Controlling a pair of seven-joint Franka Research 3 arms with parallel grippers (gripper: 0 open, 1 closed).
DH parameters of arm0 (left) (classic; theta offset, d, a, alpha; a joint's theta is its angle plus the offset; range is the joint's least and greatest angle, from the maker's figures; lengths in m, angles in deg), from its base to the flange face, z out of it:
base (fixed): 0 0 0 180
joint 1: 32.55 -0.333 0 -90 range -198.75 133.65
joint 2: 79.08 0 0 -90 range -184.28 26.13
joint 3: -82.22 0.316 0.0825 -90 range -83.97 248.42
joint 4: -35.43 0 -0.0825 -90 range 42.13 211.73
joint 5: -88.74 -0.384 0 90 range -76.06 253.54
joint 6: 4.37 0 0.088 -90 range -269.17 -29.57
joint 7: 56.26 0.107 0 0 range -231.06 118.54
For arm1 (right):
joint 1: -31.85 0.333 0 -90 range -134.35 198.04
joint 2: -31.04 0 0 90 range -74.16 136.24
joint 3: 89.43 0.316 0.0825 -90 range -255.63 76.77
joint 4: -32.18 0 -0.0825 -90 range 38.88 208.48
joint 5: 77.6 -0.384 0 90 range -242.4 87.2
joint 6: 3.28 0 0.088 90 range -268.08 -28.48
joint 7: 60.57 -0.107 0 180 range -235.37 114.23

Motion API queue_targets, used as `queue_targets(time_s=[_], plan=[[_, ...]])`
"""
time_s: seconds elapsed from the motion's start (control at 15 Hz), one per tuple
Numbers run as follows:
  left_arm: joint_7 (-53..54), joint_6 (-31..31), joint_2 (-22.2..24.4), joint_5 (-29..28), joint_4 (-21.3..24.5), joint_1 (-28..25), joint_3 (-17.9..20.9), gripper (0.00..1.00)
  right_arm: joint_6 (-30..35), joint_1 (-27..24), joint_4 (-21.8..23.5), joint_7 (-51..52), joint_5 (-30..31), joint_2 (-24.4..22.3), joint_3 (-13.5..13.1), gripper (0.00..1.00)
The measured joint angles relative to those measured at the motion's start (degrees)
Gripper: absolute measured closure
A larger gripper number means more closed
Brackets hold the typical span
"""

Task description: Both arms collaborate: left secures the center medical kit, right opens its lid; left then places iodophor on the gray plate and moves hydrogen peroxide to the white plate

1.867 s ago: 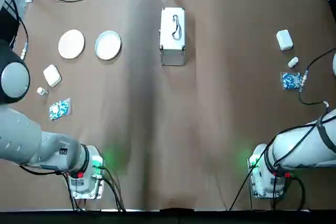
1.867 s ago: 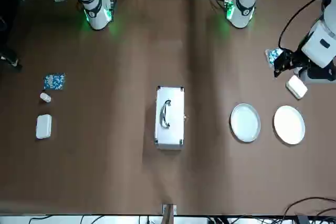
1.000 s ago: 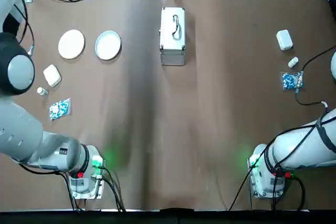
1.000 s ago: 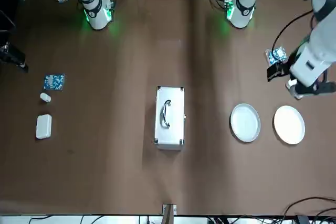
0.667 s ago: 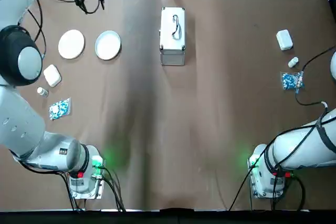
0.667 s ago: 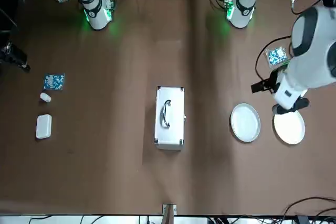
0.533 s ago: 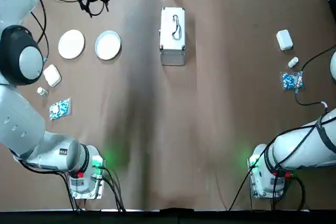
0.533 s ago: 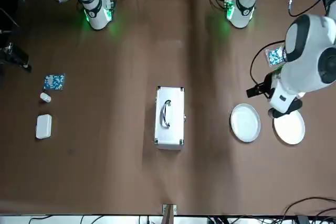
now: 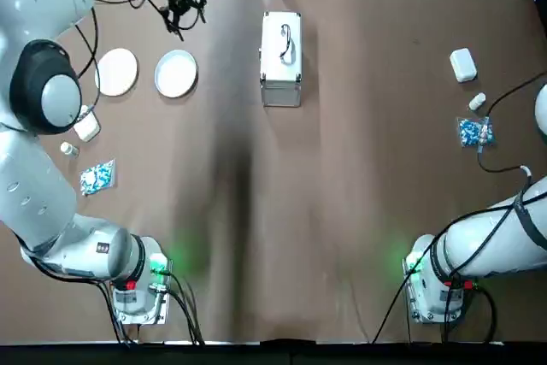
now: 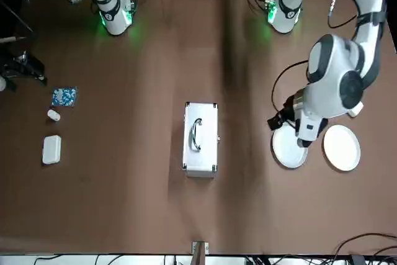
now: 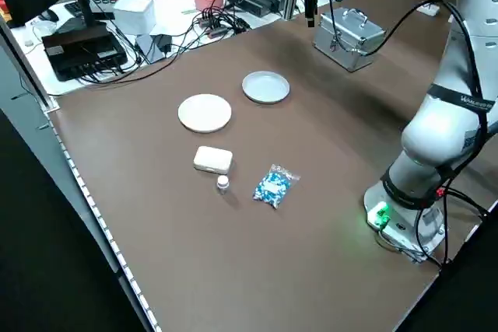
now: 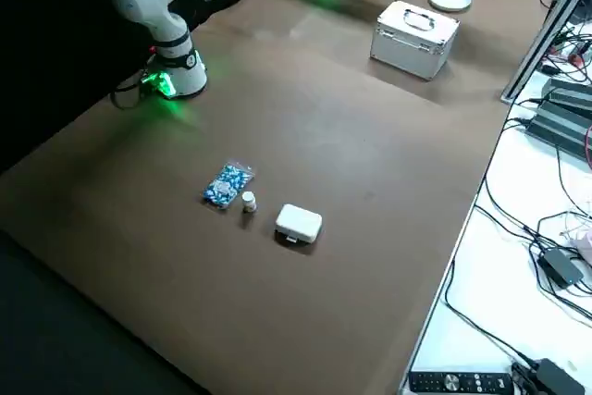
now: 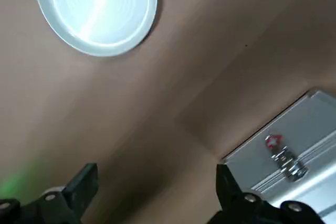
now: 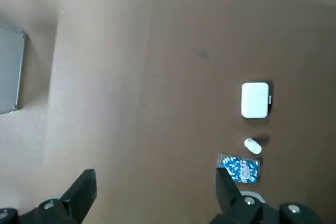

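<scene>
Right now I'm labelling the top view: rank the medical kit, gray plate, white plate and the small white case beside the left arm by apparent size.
1. medical kit
2. gray plate and white plate: alike, no ranking
3. small white case, partly hidden by the left arm

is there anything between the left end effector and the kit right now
Nothing visible. The left end effector, open, hangs above bare table between the gray plate and the kit, whose lid is shut. Only brown tabletop lies between end effector and kit.
</scene>
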Motion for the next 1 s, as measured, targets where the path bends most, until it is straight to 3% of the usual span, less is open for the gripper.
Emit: queue_targets(time_s=[0.33,0.6,1.0], plan=[[-19.92,-8.74,-4.07,0.10,0.84,1.17,-3.21,0.00,-0.15,1.39,0.27,-0.04,-0.20,0.29,0.03,0.00],[-35.51,-17.30,-8.54,0.09,1.10,5.47,-3.39,0.00,-1.68,2.77,0.66,-0.15,-1.44,1.96,0.16,0.00],[-50.77,-25.89,-14.09,0.09,0.06,6.87,-3.60,0.00,-3.70,4.63,0.78,-3.49,-2.88,3.53,0.21,0.00]])
